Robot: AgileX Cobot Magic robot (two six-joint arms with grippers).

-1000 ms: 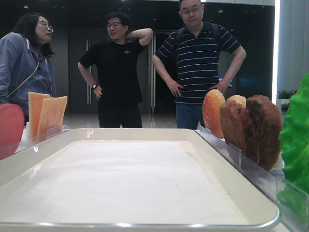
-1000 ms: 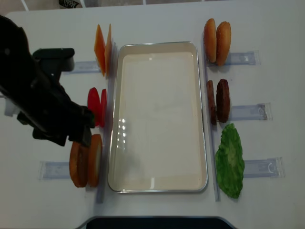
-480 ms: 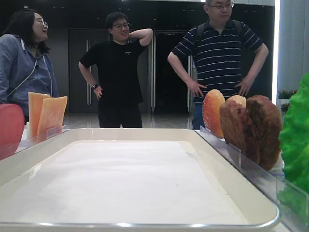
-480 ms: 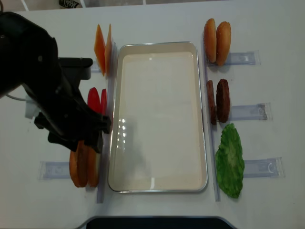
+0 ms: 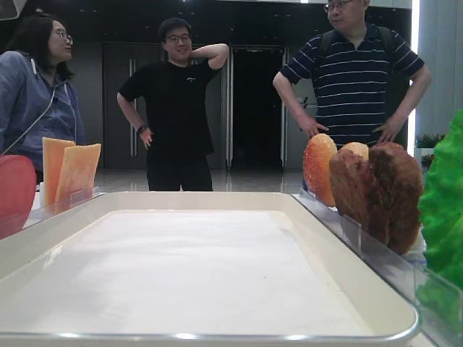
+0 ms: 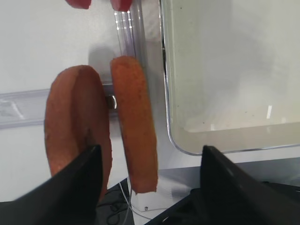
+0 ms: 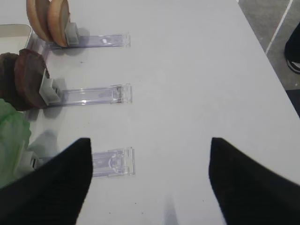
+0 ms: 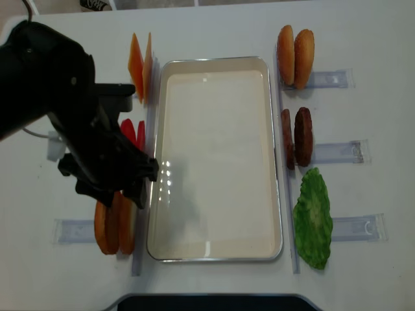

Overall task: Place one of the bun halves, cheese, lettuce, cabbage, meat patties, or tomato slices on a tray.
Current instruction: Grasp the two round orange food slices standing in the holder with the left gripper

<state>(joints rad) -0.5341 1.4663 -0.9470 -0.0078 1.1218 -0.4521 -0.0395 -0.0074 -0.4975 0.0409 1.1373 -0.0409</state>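
Two upright bun halves point(image 6: 136, 122) are framed just beside the tray point(image 6: 168, 117) by the left gripper point(image 6: 150, 173), jaws wide and empty; they look light, stiff, best pinched across the faces.

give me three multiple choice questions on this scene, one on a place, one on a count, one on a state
1. Where is the lettuce relative to the tray?
A. right of it, at the near end
B. inside it
C. left of it, at the far end

2. How many meat patties stand right of the tray?
A. one
B. two
C. four

3. What state is the left gripper in?
A. shut on a tomato slice
B. shut on a cheese slice
C. open over the bun halves

Answers: 1 A, the overhead view shows the green leaf off the tray's right rim, near end. 2 B, two dark discs stand on edge there. 3 C, the left wrist view shows the fingers apart with nothing gripped between them.
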